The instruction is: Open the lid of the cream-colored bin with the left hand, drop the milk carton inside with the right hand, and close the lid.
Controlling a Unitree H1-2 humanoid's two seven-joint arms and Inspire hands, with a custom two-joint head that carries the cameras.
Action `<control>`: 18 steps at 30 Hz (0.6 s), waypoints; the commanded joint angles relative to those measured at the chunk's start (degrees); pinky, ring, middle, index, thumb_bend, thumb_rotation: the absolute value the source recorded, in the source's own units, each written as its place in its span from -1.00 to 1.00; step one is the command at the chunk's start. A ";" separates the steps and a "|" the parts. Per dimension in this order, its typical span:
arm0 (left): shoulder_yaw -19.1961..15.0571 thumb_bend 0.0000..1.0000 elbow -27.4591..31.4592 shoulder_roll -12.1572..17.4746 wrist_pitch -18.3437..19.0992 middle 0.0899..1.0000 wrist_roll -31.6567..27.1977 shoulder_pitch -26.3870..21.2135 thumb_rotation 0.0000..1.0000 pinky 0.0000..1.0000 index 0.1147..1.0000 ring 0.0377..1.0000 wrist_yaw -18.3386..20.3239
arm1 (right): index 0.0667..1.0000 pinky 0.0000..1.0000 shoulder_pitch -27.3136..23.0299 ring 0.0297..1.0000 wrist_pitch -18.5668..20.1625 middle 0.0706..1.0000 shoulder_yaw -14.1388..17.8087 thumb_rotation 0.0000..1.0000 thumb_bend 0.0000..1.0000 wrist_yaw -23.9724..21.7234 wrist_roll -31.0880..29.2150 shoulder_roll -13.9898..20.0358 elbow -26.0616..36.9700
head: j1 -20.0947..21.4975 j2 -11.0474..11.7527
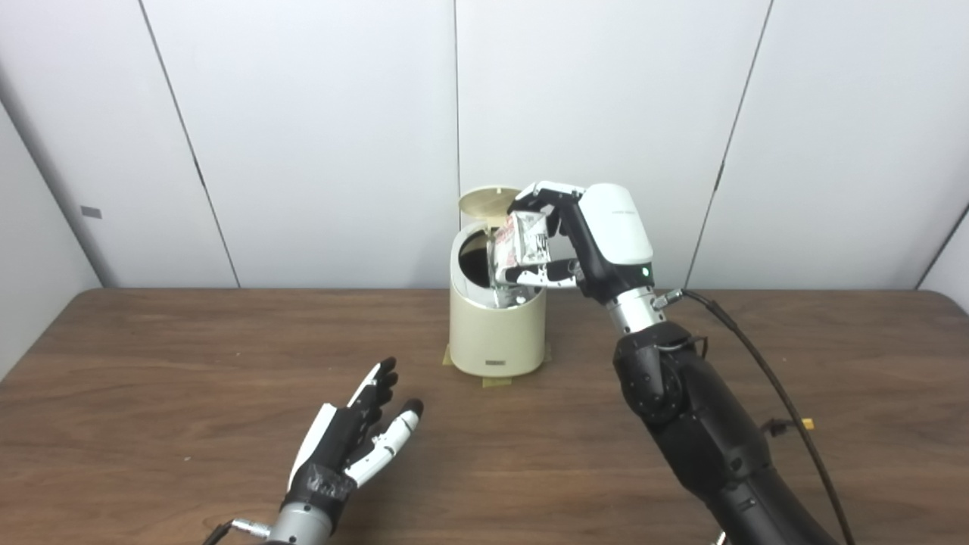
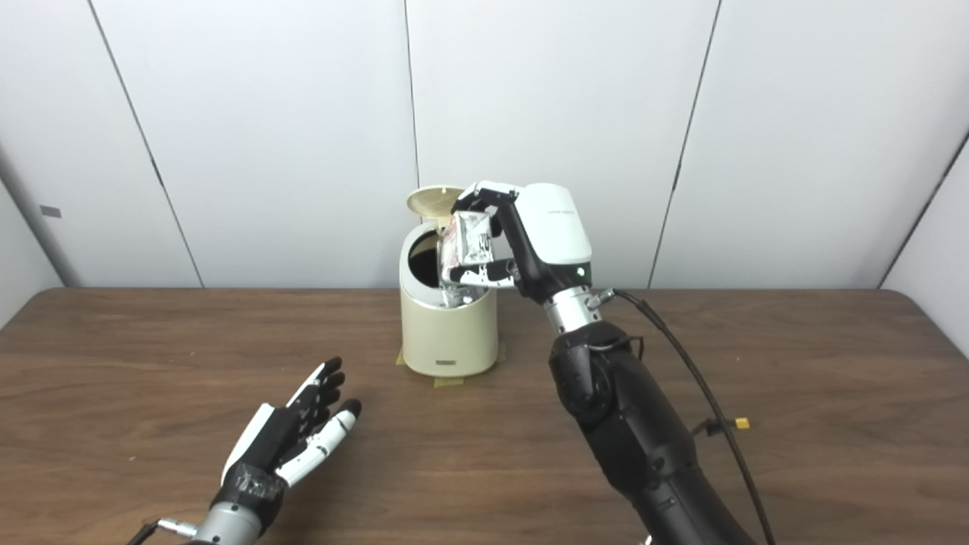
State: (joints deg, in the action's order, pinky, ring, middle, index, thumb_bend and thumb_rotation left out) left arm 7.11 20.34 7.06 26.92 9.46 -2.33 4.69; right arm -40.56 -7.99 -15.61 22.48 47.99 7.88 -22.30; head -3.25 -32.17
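The cream-colored bin (image 1: 496, 333) stands at the middle back of the wooden table, its round lid (image 1: 486, 203) tipped up and open behind the dark mouth. My right hand (image 1: 583, 235) is raised over the bin's right rim, shut on the milk carton (image 1: 521, 250), a white carton with dark print. The carton hangs upright with its lower end at or just inside the bin's opening. My left hand (image 1: 356, 439) rests low over the table's front left, palm facing right, fingers spread, holding nothing, well apart from the bin.
Tape patches (image 1: 496, 381) sit under the bin's base. A black cable (image 1: 764, 371) runs along my right forearm down to the table, with a small yellow connector (image 1: 808, 424). White wall panels stand behind the table (image 1: 189, 363).
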 commanded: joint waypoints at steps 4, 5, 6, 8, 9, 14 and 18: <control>-0.24 -0.25 2.31 -0.53 -0.56 0.94 0.42 -1.09 -0.07 0.97 1.00 0.95 -0.04 | 0.10 -0.41 -3.24 -0.12 3.77 0.07 -0.40 -0.87 0.43 -0.86 2.83 1.35 3.85 | 0.32 -0.13; -0.21 -0.26 2.28 -0.58 -0.56 0.95 0.47 -1.11 -0.10 0.97 1.00 0.95 -0.02 | 0.22 -0.29 -3.21 -0.04 4.19 0.13 -0.48 -0.78 0.70 -1.13 3.05 1.55 4.11 | 0.43 -0.16; -0.15 -0.26 2.23 -0.61 -0.58 0.94 0.54 -1.14 -0.11 0.97 1.00 0.95 0.00 | 0.27 -0.24 -3.18 -0.01 4.41 0.17 -0.50 -0.74 0.79 -1.29 3.20 1.71 4.27 | 0.45 -0.16; -0.08 -0.28 2.08 -0.69 -0.69 0.94 0.66 -1.17 -0.13 0.94 1.00 0.93 -0.01 | 0.33 -0.19 -3.15 0.04 4.69 0.21 -0.45 -0.71 0.88 -1.68 3.23 2.03 4.52 | 0.35 -0.05; -0.12 -0.28 1.95 -0.79 -0.77 0.93 0.62 -1.19 -0.13 0.91 1.00 0.91 -0.05 | 0.35 -0.17 -3.14 0.05 4.77 0.23 -0.43 -0.69 0.88 -1.83 3.13 2.20 4.62 | 0.35 -0.12; 0.02 -0.19 1.94 -0.94 -0.24 0.93 1.17 -1.13 -0.07 0.76 0.99 0.85 0.18 | 0.33 -0.13 -3.07 0.09 4.90 0.24 -0.52 -0.72 0.85 -1.78 2.51 2.74 5.11 | 0.44 -0.25; 0.28 -0.06 2.07 -0.72 -0.24 0.93 1.85 -0.92 -0.04 0.85 0.97 0.89 0.31 | 0.25 -0.09 -2.88 0.07 4.90 0.16 -0.47 -0.76 0.80 -1.98 1.83 2.83 5.75 | 0.44 -0.33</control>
State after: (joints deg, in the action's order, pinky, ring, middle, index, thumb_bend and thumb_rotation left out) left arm 7.29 20.35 6.34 27.13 10.20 -2.24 5.07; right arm -40.56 -2.64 -16.57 20.18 50.33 10.47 -18.59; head -2.81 -32.43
